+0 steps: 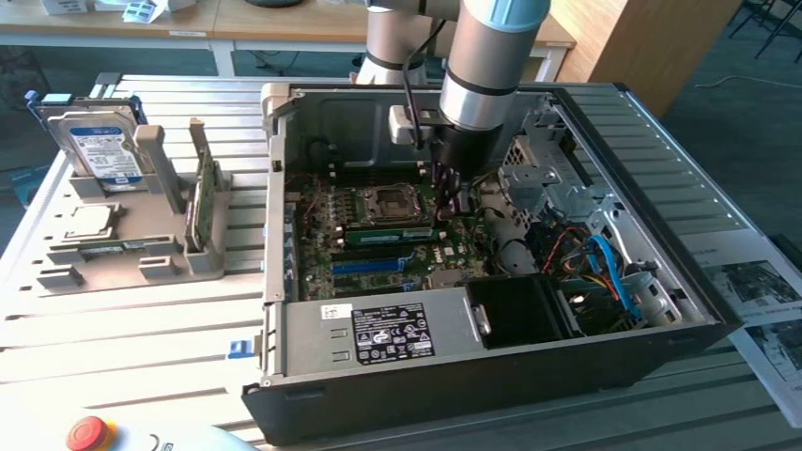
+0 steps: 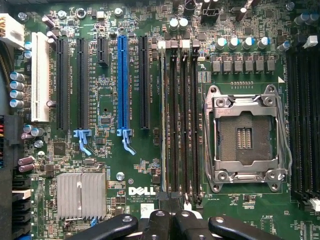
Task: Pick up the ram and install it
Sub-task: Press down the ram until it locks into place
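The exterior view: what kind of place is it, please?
Probably a robotics lab or test bench. An open computer case lies on a slatted metal table, a fixture holds a hard drive, and a red emergency button sits nearby.

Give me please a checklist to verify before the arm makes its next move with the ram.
1. Jaws shut: ok.
2. Jaws above the memory slots, beside the CPU socket: ok.
3. Ram lying along a slot: ok.
4. Ram fully seated: cannot tell.
5. Jaws gripping the ram: no.
6. Blue cable apart from the arm: ok.
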You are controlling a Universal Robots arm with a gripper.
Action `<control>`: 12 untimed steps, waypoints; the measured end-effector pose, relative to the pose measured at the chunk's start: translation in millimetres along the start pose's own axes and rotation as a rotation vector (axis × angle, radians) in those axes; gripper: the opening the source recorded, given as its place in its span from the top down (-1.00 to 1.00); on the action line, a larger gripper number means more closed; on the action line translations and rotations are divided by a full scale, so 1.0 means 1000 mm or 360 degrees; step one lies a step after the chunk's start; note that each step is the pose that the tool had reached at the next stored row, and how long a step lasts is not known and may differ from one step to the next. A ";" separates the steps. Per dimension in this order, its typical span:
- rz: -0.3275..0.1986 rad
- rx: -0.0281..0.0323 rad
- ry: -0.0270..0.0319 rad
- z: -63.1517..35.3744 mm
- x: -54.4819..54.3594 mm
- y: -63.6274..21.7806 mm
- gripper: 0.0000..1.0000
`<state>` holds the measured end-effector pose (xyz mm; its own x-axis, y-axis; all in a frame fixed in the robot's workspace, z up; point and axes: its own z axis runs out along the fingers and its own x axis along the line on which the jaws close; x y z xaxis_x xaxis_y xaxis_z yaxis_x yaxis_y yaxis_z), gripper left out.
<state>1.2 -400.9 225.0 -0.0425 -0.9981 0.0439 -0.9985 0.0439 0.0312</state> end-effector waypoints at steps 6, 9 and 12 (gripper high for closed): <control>0.0000 0.00000 -0.00001 0.0003 0.000 0.0000 0.80; 0.0000 0.00000 0.00000 0.0006 0.000 0.0000 0.80; 0.0000 -0.00001 0.00001 0.0012 0.000 0.0000 0.80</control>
<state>1.2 -400.9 223.9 -0.0425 -0.9981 0.0440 -0.9985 0.0439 0.0313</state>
